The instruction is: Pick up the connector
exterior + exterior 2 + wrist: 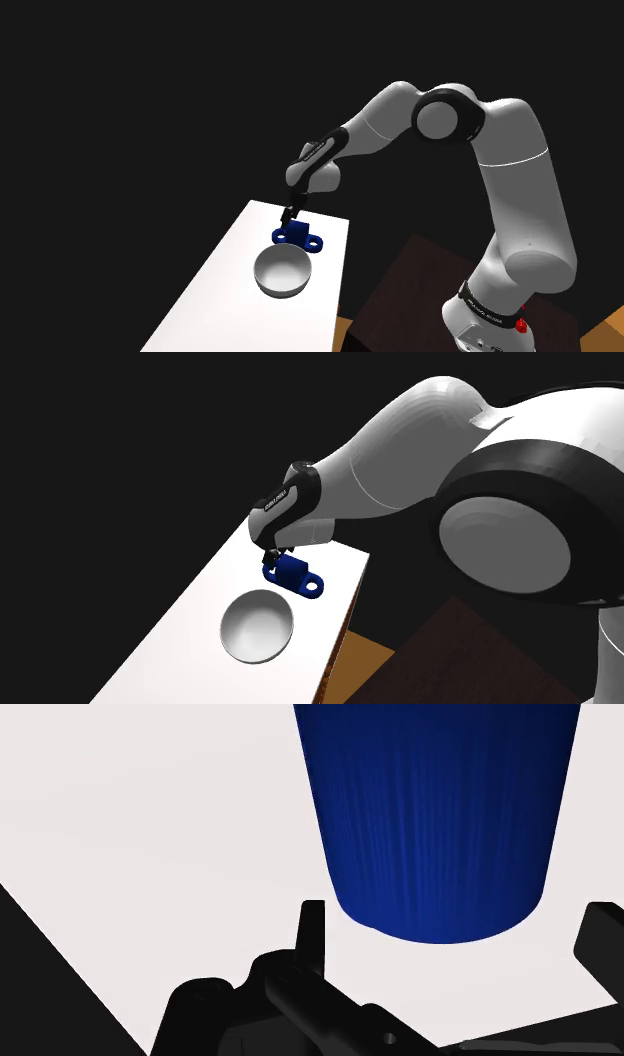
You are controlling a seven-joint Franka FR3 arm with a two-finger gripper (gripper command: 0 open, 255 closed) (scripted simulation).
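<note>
Legible text: none can be read in any view.
Gripper [274, 556] housing: one short line of white lettering along its black side in the second exterior view, characters too small to make out.
Same housing, shoulder view: a faint pale streak, not readable.
Arm base collar [487, 312]: white lettering on the dark ring, illegible.
Red marks [522, 322]: two small red spots on that collar, no characters distinguishable.

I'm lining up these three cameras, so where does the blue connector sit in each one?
Shoulder view: connector near the white table's upper end, under the claw, just above the grey bowl.
Second exterior view: connector just left of centre, above the bowl.
Wrist view: connector large, just ahead of the open fingers.
Shared landmark: the white table.
</note>
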